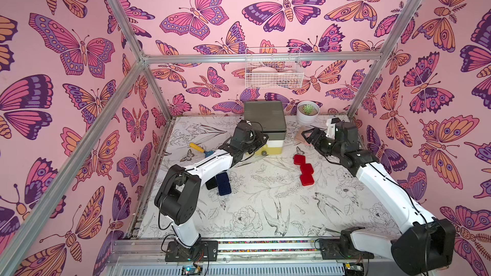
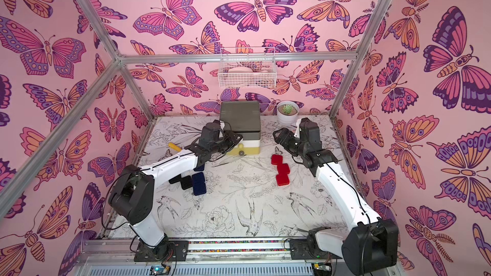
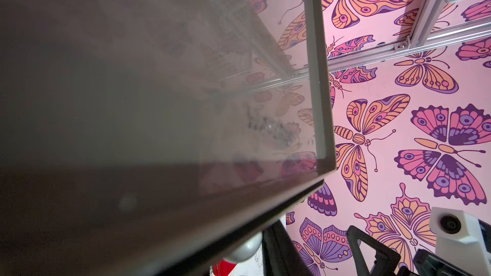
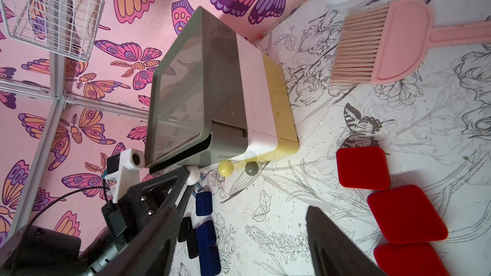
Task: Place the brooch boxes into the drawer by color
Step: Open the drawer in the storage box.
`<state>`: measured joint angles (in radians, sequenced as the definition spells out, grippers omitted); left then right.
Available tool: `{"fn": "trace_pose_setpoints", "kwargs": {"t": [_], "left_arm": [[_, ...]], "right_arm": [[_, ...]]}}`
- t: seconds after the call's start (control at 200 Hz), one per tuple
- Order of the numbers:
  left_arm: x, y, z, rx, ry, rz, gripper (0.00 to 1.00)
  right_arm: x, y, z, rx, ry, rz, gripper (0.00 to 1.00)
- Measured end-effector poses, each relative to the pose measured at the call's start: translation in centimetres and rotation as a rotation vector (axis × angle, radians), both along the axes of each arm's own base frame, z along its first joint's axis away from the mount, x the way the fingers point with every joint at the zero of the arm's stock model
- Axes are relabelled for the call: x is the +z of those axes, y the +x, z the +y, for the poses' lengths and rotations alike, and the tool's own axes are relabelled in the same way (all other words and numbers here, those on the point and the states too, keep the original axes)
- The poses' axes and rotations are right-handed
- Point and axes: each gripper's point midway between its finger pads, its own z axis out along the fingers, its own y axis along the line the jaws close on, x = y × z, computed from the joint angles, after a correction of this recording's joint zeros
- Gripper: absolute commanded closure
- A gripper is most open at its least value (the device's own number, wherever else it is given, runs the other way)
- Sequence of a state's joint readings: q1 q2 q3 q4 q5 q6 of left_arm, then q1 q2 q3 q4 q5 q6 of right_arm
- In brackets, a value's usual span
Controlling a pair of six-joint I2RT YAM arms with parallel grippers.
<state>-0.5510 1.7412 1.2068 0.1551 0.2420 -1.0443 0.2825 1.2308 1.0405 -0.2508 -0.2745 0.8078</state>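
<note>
The left pincer (image 4: 190, 177) is clamped on the white knob (image 4: 193, 173) of the drawer chest (image 1: 265, 118), though how squarely is unclear, since its wrist view is blocked. A pull may slip off the ball or drag the drawer chest itself. Red brooch boxes (image 1: 305, 169) lie just beside the open, empty right pincer (image 1: 307, 134).

My left arm (image 1: 207, 161) covers most of the black velvety brooch boxes (image 1: 211, 183). My left end effector (image 4: 190, 181) half-hides the white ball knob (image 4: 193, 175). One red velvety brooch box (image 4: 409, 261) runs off my right wrist view's edge.
</note>
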Motion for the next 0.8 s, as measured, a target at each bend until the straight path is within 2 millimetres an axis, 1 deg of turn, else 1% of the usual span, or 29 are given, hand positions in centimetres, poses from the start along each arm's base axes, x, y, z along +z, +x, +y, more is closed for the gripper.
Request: {"fn": "trace_pose_setpoints", "kwargs": {"t": [0.095, 0.18, 0.351, 0.486, 0.606, 0.796], "left_arm": [[0.0, -0.3, 0.1, -0.001, -0.002, -0.006, 0.88], [0.0, -1.2, 0.3, -0.007, -0.003, -0.003, 0.87], [0.0, -3.9, 0.5, -0.026, -0.002, 0.013, 0.86], [-0.2, -6.0, 0.2, -0.04, 0.003, 0.033, 0.85], [-0.3, -7.5, -0.2, -0.045, 0.007, 0.044, 0.84], [-0.4, -10.6, -0.5, -0.051, 0.017, 0.075, 0.82]], "right_arm": [[0.2, -0.2, 0.0, 0.001, 0.006, -0.007, 0.2], [0.4, -0.4, 0.0, 0.001, 0.012, -0.018, 0.2], [0.4, -0.5, 0.0, 0.0, 0.023, -0.03, 0.2], [0.2, -0.5, 0.0, -0.001, 0.025, -0.029, 0.2], [0.7, -0.2, 0.1, -0.005, 0.04, -0.046, 0.2], [1.4, 0.0, 0.3, -0.001, 0.066, -0.07, 0.2]]}}
